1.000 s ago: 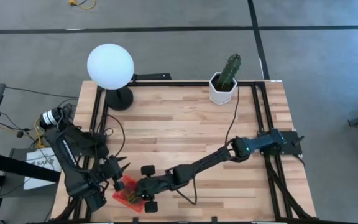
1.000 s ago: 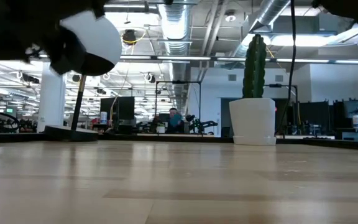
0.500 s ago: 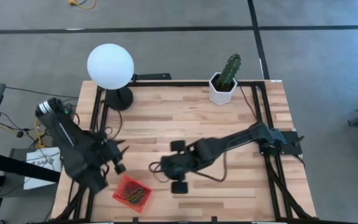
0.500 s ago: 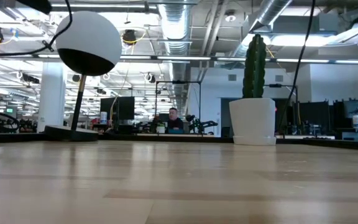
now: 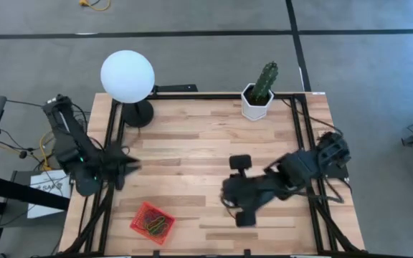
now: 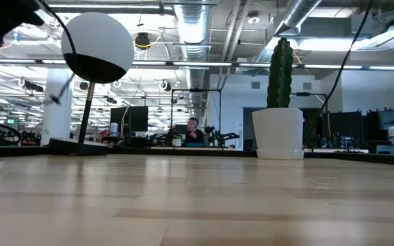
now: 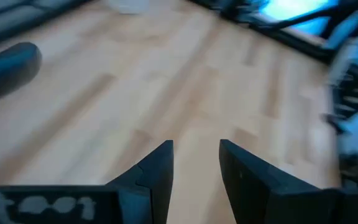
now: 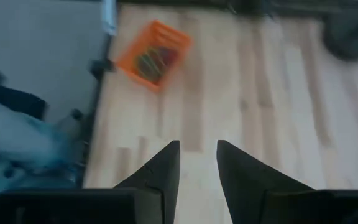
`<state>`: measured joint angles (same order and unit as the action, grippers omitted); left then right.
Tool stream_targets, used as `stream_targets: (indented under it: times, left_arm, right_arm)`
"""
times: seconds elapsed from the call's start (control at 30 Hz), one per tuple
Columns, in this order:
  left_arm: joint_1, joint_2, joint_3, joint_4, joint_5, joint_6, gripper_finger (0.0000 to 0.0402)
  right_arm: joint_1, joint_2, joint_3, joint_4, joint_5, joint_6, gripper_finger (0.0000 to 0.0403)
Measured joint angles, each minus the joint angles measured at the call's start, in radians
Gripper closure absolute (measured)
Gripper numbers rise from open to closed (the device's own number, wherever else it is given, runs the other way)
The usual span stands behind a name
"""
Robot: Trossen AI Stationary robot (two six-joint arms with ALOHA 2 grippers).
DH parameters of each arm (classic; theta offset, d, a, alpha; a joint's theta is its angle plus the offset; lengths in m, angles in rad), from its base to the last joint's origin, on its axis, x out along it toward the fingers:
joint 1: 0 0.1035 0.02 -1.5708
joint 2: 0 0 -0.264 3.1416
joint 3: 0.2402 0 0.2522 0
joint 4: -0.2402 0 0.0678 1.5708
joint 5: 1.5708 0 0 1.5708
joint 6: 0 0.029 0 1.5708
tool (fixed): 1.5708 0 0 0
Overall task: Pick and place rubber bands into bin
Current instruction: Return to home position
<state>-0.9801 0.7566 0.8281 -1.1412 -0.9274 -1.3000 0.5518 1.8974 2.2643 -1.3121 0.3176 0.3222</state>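
The orange-red bin (image 5: pixel 152 221) stands flat on the wooden table near its near left corner and also shows in the right wrist view (image 8: pixel 153 56). The rubber bands (image 5: pixel 155 224) lie in a red and green tangle on its floor (image 8: pixel 150 61). My left gripper (image 5: pixel 125 166) hovers at the table's left edge, beyond the bin, open with only bare wood between its fingers (image 7: pixel 196 144). My right gripper (image 5: pixel 226 192) hangs high over the table's right half, well clear of the bin, open and empty (image 8: pixel 197 144).
A white globe lamp (image 5: pixel 127 77) stands at the far left corner and a cactus in a white pot (image 5: pixel 258 93) at the far right. Black frame rails (image 5: pixel 298 136) and cables run along the table's sides. Bare wood (image 5: pixel 192 150) lies between the two arms.
My right gripper has risen from over the bin and drawn back toward the table's right edge. My left gripper has pulled away from beside the bin toward the far left, rolling as it went. The bin and the bands in it have stayed put.
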Motion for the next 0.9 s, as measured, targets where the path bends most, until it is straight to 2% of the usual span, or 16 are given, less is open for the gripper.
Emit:
stream_targets:
  times: [0.1, 0.2, 0.3, 0.4, 0.47, 0.6, 0.73, 0.83, 0.9]
  left_arm:
    - [-0.056, -0.029, -0.144, 0.273, -0.023, 0.083, 0.0283]
    - [-0.101, -0.055, -0.231, 0.432, -0.025, 0.141, 0.0283]
    - [-0.123, -0.089, -0.275, 0.456, -0.061, 0.138, 0.0283]
    - [-0.138, -0.168, -0.294, 0.386, -0.040, 0.113, 0.0283]
    - [-0.149, -0.233, -0.295, 0.353, -0.069, 0.101, 0.0283]
    - [-0.164, -0.364, -0.307, 0.402, -0.127, 0.257, 0.0283]
    - [-0.159, -0.398, -0.440, 0.751, -0.168, 0.467, 0.0283]
    - [-0.131, -0.391, -0.557, 1.074, -0.093, 0.622, 0.0283]
    - [-0.092, -0.381, -0.623, 1.292, -0.033, 0.741, 0.0283]
  right_arm:
    - [0.048, -0.061, -0.132, 0.145, -0.003, -0.015, 0.0301]
    - [0.080, -0.127, -0.306, 0.298, -0.007, 0.014, 0.0301]
    - [0.095, -0.232, -0.486, 0.453, -0.008, 0.069, 0.0301]
    - [0.115, -0.353, -0.665, 0.601, -0.004, 0.101, 0.0301]
    - [0.128, -0.438, -0.778, 0.710, -0.005, 0.089, 0.0301]
    - [0.150, -0.581, -0.998, 0.946, -0.005, 0.037, 0.0301]
    - [0.131, -0.654, -1.225, 1.150, -0.036, 0.018, 0.0301]
    - [0.082, -0.711, -1.379, 1.330, -0.154, -0.015, 0.0301]
    - [0.038, -0.745, -1.475, 1.467, -0.272, -0.072, 0.0301]
